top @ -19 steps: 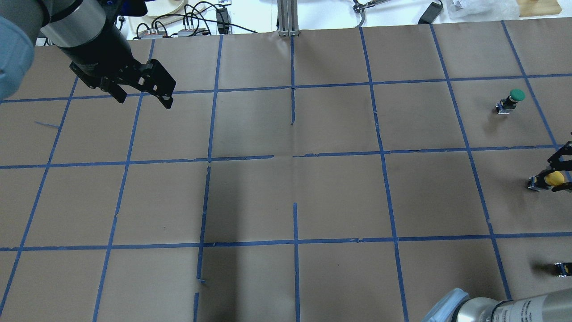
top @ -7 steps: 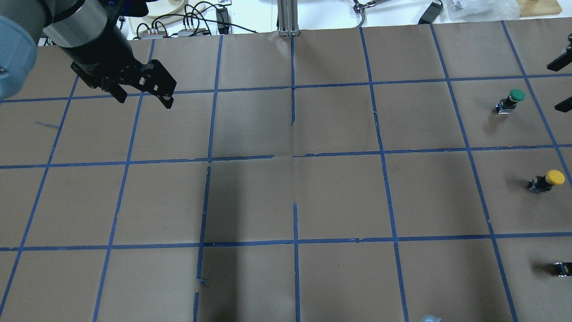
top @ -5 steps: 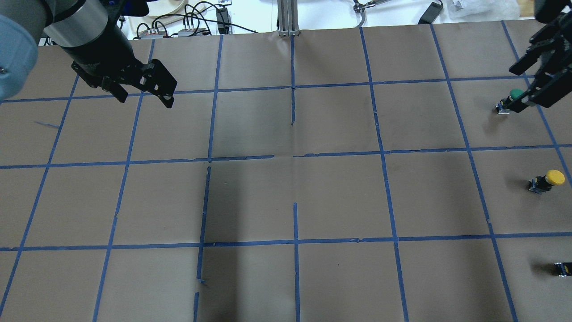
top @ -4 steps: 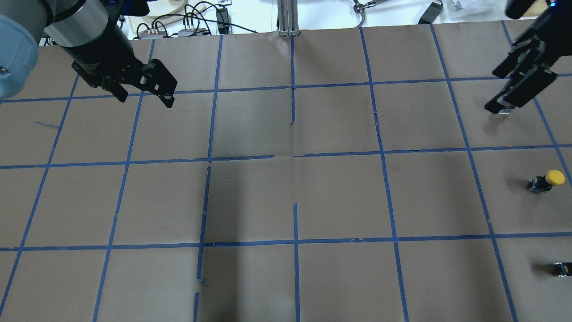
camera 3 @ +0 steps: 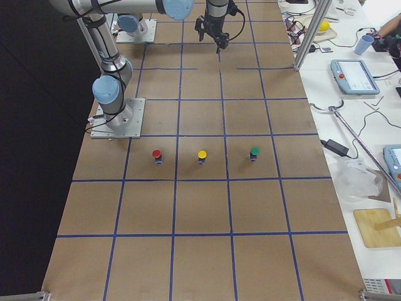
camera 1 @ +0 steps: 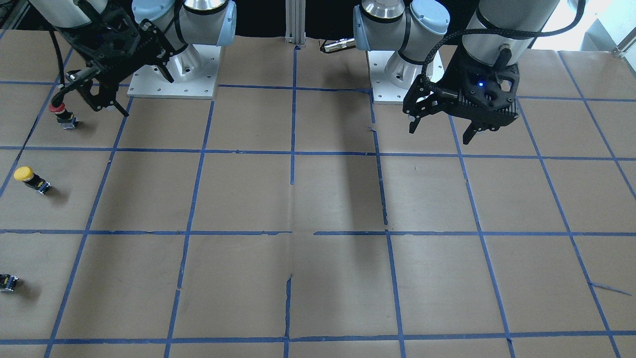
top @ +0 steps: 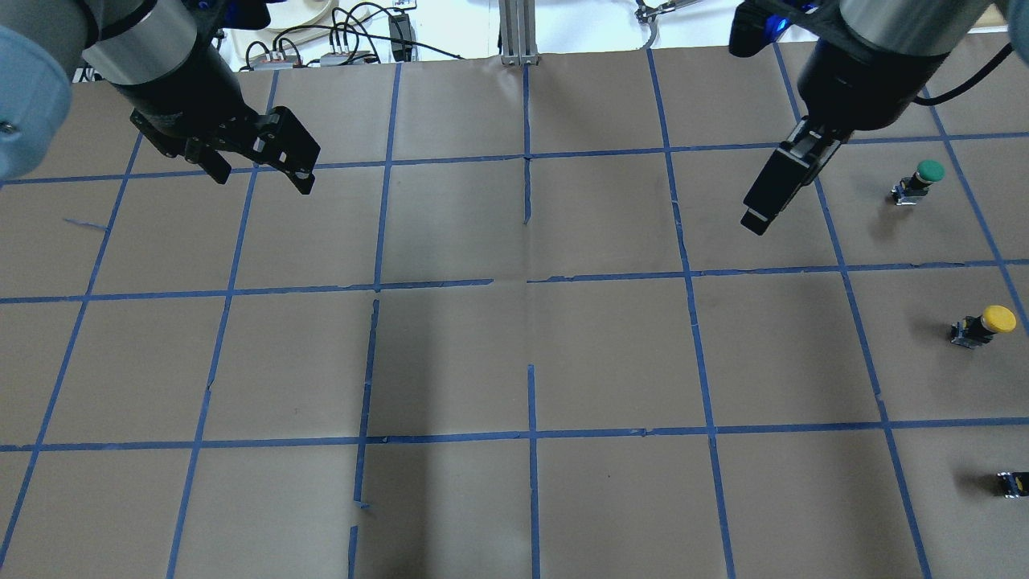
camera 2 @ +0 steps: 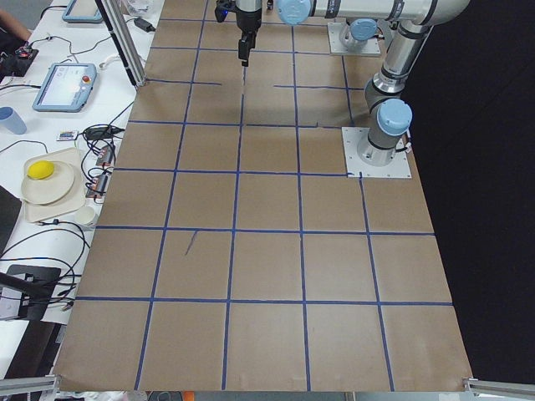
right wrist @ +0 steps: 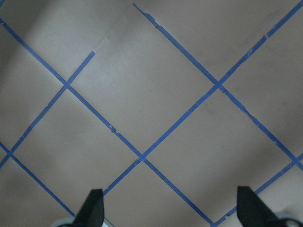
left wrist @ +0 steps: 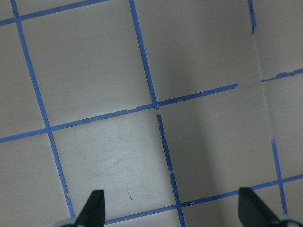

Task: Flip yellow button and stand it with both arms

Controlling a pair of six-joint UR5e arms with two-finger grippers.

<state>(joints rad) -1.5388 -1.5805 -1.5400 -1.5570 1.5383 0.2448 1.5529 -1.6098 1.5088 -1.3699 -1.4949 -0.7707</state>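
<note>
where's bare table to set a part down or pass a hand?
Free: the middle grid squares of the table between the left claw and right claw, plus the robot's left half nearer its base. Crowded: the robot's right edge, where green button, yellow button and red button sit in a row.

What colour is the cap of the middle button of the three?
Yellow. The button shows best in the overhead view.

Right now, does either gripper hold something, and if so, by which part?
Nothing is held. The left gripper and the right gripper are both open, with nothing between their fingers. The yellow button stands cap up, touched by neither.
</note>
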